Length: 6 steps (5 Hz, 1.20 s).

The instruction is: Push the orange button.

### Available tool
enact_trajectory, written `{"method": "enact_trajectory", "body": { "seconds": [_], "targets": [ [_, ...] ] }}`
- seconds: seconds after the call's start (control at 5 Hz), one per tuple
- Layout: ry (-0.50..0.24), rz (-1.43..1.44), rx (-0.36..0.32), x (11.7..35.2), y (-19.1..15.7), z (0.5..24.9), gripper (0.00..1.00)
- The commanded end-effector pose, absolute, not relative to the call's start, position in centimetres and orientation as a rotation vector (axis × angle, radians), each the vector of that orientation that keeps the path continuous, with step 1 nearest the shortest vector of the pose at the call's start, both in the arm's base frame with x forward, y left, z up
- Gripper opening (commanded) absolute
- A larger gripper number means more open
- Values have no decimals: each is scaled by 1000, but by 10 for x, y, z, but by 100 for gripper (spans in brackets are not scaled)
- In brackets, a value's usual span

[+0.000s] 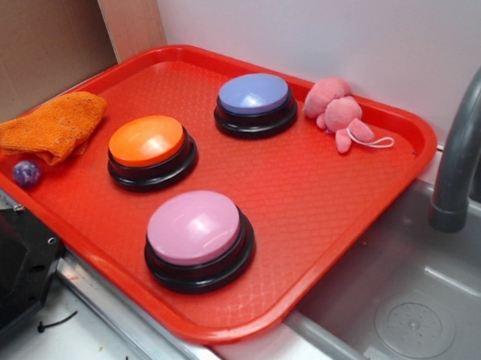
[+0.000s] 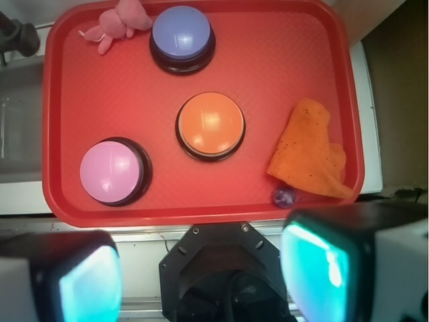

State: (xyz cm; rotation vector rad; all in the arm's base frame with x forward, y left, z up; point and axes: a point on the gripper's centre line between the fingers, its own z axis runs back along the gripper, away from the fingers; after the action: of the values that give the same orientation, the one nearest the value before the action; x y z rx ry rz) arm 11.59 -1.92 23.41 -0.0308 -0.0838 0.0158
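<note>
A pale wall stands behind a counter (image 1: 95, 334) that carries a red tray (image 1: 320, 200), with a grey sink (image 1: 411, 310) and a grey tap (image 1: 464, 143) just beside the tray's edge. A sheet of brown cardboard (image 1: 38, 40) leans at the far corner.

Three big round buttons sit on the tray, each on a black base and apart from the others. The orange button (image 1: 147, 141) lies near the tray's middle; in the wrist view it is almost at the centre of the tray (image 2: 210, 123). The pink button (image 1: 194, 227) sits near the tray's front rim, and the blue button (image 1: 254, 94) sits toward the wall. Next to the blue button lies a small pink soft toy (image 1: 336, 111) with a white loop.

An orange knitted cloth (image 1: 54, 122) is bunched at one end of the tray, near the orange button but not touching it. A little purple ball (image 1: 26, 173) rests just beside the cloth.

The claw (image 2: 201, 275) shows only in the wrist view, high above the tray, touching nothing. Its two pads (image 2: 322, 268) stand wide apart with nothing between them.
</note>
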Motion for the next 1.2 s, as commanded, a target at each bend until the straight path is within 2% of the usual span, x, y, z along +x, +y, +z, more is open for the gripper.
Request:
{"method": "enact_trajectory", "body": {
  "seconds": [0.0, 0.2, 0.4, 0.6, 1.0],
  "targets": [
    [-84, 16, -31, 116, -19, 234, 100],
    [-12, -113, 28, 166, -13, 184, 100],
    [-49, -300, 32, 203, -19, 136, 100],
    [-40, -369, 1, 206, -19, 92, 100],
    [-11, -402, 53, 206, -25, 60, 100]
  ]
}}
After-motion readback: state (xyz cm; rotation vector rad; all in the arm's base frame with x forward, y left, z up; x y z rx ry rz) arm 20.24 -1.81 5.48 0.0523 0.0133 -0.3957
